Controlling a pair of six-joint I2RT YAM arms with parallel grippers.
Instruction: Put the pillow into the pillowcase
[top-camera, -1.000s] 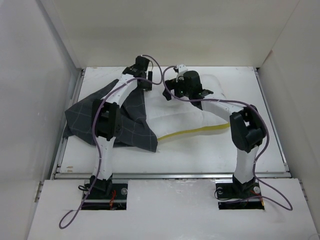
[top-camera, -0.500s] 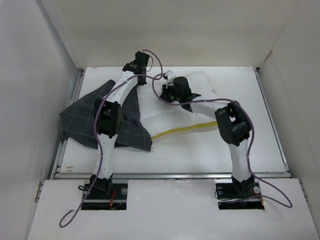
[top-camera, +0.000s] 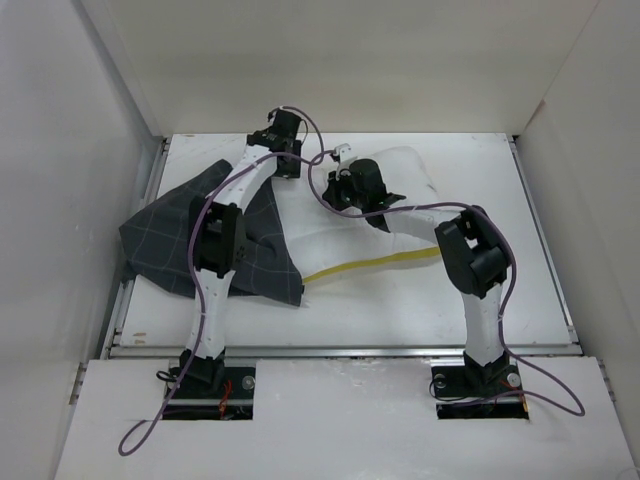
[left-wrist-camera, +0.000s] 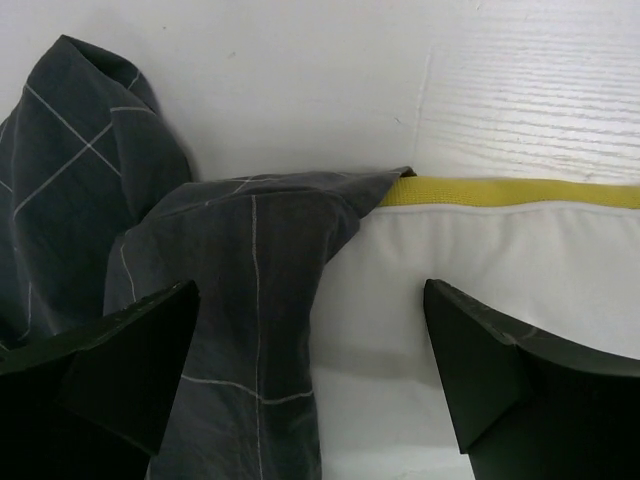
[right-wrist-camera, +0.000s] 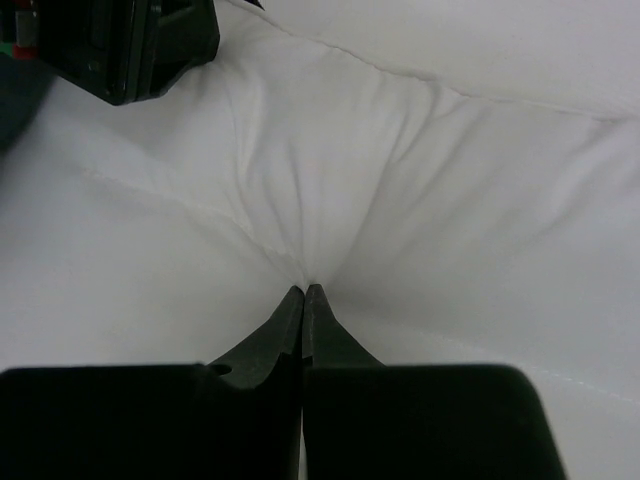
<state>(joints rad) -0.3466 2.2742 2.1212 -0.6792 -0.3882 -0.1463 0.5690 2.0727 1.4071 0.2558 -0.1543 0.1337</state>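
The white pillow (top-camera: 400, 170) lies across the middle of the table, its yellow band (top-camera: 370, 262) along the near edge. The dark checked pillowcase (top-camera: 160, 240) is crumpled to its left, and one fold overlaps the pillow's corner (left-wrist-camera: 240, 260). My left gripper (top-camera: 290, 165) hovers open at the far side; one finger is over the pillowcase and the other over the pillow (left-wrist-camera: 480, 240), with nothing between them (left-wrist-camera: 310, 300). My right gripper (top-camera: 333, 190) is shut, and the white pillow fabric (right-wrist-camera: 330, 170) puckers into its tips (right-wrist-camera: 303, 290).
White walls enclose the table on the left, right and far sides. A metal rail (top-camera: 340, 350) runs along the near edge. Purple cables loop off both arms. The left gripper's body (right-wrist-camera: 130, 40) is close to the right gripper's tips.
The right gripper moved left and shut on the pillow fabric. The pillowcase and the pillow's near corner shifted left. The left gripper shifted slightly at the far side.
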